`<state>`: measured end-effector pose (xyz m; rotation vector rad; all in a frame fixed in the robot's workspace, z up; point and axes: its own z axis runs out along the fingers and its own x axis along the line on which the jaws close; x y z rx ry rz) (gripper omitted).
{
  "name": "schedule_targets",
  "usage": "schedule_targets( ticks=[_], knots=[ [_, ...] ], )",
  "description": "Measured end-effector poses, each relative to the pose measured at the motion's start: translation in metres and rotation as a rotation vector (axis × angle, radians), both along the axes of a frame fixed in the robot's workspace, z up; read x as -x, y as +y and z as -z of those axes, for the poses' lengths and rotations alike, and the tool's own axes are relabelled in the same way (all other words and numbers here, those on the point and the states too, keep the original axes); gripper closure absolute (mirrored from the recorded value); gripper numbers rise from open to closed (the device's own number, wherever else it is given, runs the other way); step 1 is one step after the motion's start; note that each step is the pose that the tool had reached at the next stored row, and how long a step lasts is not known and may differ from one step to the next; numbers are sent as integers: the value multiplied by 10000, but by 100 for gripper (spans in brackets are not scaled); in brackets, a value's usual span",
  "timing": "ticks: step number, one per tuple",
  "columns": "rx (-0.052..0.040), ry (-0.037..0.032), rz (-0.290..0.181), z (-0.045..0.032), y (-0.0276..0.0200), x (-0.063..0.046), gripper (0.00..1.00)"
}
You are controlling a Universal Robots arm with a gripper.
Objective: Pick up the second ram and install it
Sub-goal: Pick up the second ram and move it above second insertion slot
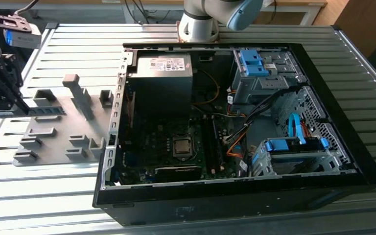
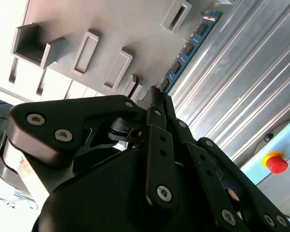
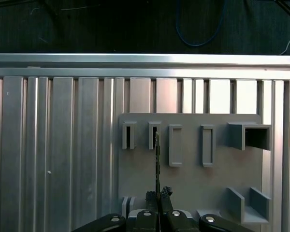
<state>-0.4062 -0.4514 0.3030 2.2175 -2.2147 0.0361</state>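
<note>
Where the black hand clamps the slim, flat blue second ram, a slotted grey holder lies alongside.

Second ram: blue board w/ a row of black chips. Gripper: matte black, silver-grey screw heads. Slotted holder: plain mid-grey plastic, no markings, same tone in both wrist views. Surface: silver metal, ribbed w/ parallel grooves. PC case: black shell, dark board inside. Drive-bay clips: light blue. Orange wires and a blue flat cable among black cabling. PSU: grey w/ white label. Arm base: pale silver-white, w/ a light-blue cap. E-stop button: red on yellow, set on a pale-blue panel.
</note>
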Motion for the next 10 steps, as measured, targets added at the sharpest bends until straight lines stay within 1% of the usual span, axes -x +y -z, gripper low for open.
schedule_targets(
  ticks=[10],
  knots=[
    [0, 1, 0, -66, 0, 0, 86]
  ],
)
